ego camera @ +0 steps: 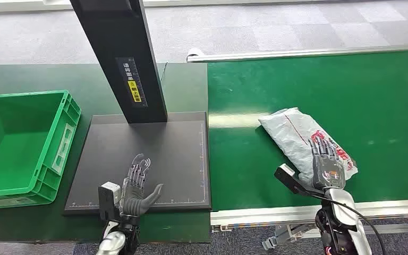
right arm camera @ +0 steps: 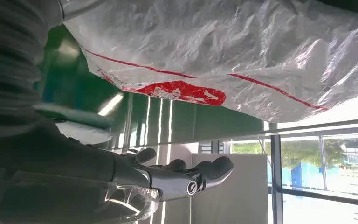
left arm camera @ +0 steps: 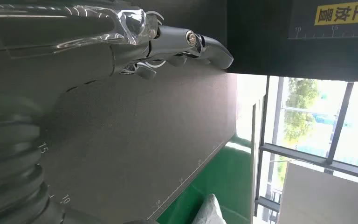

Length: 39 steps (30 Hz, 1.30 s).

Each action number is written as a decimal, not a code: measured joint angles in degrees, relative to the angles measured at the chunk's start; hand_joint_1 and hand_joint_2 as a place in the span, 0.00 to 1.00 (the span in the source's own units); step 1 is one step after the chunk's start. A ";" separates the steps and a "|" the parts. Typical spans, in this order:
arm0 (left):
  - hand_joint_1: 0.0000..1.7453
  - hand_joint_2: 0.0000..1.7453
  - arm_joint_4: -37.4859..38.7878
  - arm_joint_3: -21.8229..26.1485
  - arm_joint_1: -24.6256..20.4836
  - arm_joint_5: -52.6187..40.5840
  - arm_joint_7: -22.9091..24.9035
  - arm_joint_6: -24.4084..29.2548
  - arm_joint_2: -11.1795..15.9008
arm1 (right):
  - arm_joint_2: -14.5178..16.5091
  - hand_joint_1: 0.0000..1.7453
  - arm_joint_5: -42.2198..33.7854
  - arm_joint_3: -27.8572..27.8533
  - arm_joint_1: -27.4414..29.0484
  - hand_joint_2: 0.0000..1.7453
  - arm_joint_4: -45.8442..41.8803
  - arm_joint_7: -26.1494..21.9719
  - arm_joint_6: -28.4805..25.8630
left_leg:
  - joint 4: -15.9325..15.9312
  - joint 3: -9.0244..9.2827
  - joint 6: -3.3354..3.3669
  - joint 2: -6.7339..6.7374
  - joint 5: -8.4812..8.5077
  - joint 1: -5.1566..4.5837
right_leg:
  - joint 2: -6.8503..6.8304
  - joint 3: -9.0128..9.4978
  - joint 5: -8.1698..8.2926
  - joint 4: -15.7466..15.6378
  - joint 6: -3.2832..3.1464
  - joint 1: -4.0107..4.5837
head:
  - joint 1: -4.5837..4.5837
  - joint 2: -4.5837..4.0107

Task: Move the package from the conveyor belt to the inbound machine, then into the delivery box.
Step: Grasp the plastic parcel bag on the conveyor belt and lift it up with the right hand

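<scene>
Package (ego camera: 305,138) on conveyor belt (ego camera: 377,106), ungrasped; my right hand (ego camera: 326,164) spread above it, left hand (ego camera: 137,186) spread over inbound machine (ego camera: 180,159). Delivery box (ego camera: 10,138) empty; all moves pending.

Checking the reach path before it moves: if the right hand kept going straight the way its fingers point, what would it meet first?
The right hand points away from the robot across the green belt, and the white package lies right there under its fingertips. It would probably meet the package first, though its height above it is unclear.
</scene>
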 joint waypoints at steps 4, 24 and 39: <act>0.00 1.00 -0.15 -0.05 0.19 0.14 0.07 0.74 0.53 | -1.74 0.00 -1.82 -1.65 -3.87 1.00 6.16 -0.91 -1.09 | 0.00 0.01 0.00 -0.01 0.00 0.00 | 0.00 0.04 0.00 0.00 0.00 0.00 | 0.01 0.00; 0.00 1.00 -0.05 -0.58 0.22 0.69 -0.33 0.82 1.20 | -2.93 0.00 -19.40 -8.35 -9.00 1.00 18.60 -12.68 12.63 | 0.00 0.06 0.00 -0.06 0.00 0.00 | 0.00 0.07 0.01 0.00 0.00 0.00 | 0.01 0.00; 0.00 1.00 -0.02 -1.15 0.37 0.76 -0.15 1.39 1.23 | -0.79 0.25 -19.54 -8.27 -12.44 1.00 25.89 -10.54 16.82 | 0.00 0.07 0.00 -0.07 0.00 0.00 | 0.00 0.11 0.00 0.00 0.00 0.00 | 0.01 0.00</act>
